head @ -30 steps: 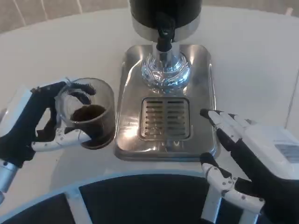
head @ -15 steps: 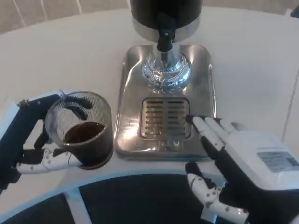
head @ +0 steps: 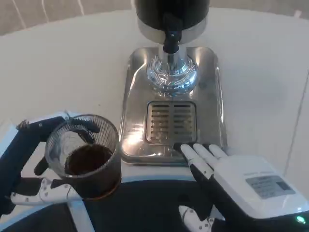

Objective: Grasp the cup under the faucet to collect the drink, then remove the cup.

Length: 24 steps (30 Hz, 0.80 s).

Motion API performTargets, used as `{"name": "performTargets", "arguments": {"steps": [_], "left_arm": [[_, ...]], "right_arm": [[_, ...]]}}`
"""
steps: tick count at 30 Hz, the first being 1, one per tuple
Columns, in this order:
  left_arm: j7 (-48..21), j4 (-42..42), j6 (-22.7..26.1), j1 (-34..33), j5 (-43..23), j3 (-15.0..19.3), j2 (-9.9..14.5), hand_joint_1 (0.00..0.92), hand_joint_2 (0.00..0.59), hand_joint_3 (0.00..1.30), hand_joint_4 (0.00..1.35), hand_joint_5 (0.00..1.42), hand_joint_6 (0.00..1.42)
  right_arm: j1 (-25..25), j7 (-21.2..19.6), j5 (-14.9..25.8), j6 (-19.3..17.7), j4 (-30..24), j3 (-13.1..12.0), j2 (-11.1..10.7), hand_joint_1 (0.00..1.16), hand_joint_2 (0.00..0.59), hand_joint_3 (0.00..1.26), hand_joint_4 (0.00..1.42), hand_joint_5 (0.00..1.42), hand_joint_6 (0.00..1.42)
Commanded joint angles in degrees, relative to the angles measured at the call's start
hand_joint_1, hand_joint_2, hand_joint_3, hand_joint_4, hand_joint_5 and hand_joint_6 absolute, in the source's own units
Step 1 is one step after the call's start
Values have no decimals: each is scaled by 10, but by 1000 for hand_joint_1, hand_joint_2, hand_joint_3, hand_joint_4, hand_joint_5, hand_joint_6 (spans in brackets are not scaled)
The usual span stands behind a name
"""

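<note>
Head view: left robot hand (head: 29, 164) half-hidden behind cup (head: 84, 157).

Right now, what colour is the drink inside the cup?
Dark brown, seen in the head view inside the clear cup.

Looks like a cafe or break-room drinks counter: white table (head: 72, 63), steel drip tray (head: 171, 104), black dispenser (head: 171, 14) with faucet (head: 171, 36).
</note>
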Motion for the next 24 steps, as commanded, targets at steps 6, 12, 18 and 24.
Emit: {"name": "performTargets", "arguments": {"steps": [6, 12, 18, 24], "left_arm": [[-24, -60, -7, 38, -29, 10, -11, 589, 34, 957, 1130, 1417, 1154], [-39, -73, -5, 44, -38, 12, -13, 590, 32, 957, 1130, 1417, 1154], [-51, -77, -4, 46, -43, 12, -16, 591, 26, 957, 1137, 1403, 1154], [-57, -74, -2, 42, -44, 11, -18, 591, 24, 957, 1131, 1402, 1154]], "right_arm": [[33, 9, -26, -48, -10, 14, 37, 101, 565, 0, 0, 0, 0], [49, 9, -29, -71, -10, 9, 55, 101, 565, 0, 0, 0, 0], [57, 13, -33, -86, -10, 9, 69, 101, 565, 0, 0, 0, 0], [52, 20, -36, -88, -10, 5, 74, 101, 565, 0, 0, 0, 0]]}}
